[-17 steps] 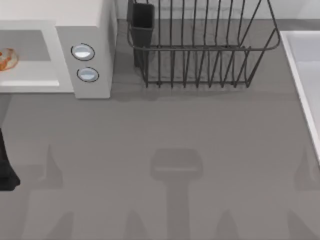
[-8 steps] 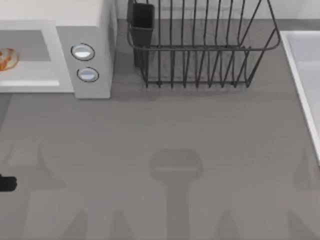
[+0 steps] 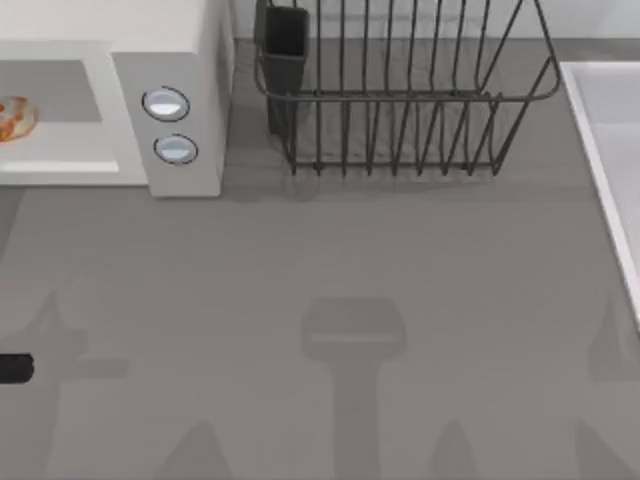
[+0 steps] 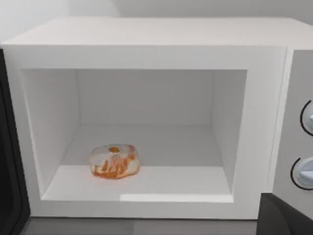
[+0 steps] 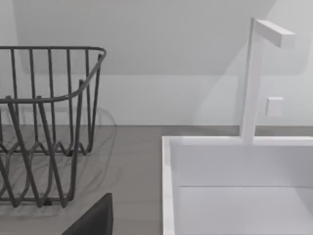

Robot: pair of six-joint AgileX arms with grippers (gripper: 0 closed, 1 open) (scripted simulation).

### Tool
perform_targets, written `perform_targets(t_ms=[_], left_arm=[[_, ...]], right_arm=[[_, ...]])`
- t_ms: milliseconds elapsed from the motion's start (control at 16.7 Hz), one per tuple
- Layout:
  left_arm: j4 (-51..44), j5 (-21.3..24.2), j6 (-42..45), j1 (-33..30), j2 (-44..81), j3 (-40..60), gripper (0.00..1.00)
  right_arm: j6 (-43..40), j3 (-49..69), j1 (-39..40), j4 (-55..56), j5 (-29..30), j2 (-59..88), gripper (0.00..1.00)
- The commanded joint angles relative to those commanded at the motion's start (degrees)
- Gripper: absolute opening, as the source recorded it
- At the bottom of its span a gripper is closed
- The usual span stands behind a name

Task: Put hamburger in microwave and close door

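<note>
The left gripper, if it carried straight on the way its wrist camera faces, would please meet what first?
Probably the microwave: its open cavity lies dead ahead, with the hamburger on the floor inside, slightly off-centre. Depth is hard to judge.

The microwave [image 4: 146,54] has a smooth matt white shell; the hamburger [image 4: 114,161] looks glossy. The dish rack [image 3: 400,100] is thin dark wire, the worktop [image 3: 350,260] matt grey.
</note>
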Motion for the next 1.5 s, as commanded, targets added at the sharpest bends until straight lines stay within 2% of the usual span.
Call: perform_targets(t_ms=[480, 840, 1020, 1380, 1500], left_arm=[[0.3, 1.0, 0.0, 1.0, 0.4, 0.1, 0.00], [3.8, 12.7, 0.1, 12.7, 4.7, 0.7, 0.00], [5.2, 17.2, 0.1, 17.2, 6.3, 1.0, 0.00], [5.5, 18.0, 0.2, 18.0, 6.4, 0.8, 0.00], [5.9, 20.1, 0.2, 20.2, 6.5, 0.5, 0.00]], right_arm=[[0.0, 0.0, 0.0, 0.0, 0.0, 0.0, 1.00], [0.0, 0.0, 0.0, 0.0, 0.0, 0.0, 1.00], [0.0, 0.0, 0.0, 0.0, 0.0, 0.0, 1.00], [0.0, 0.0, 0.0, 0.0, 0.0, 0.0, 1.00], [0.0, 0.0, 0.0, 0.0, 0.0, 0.0, 1.00]])
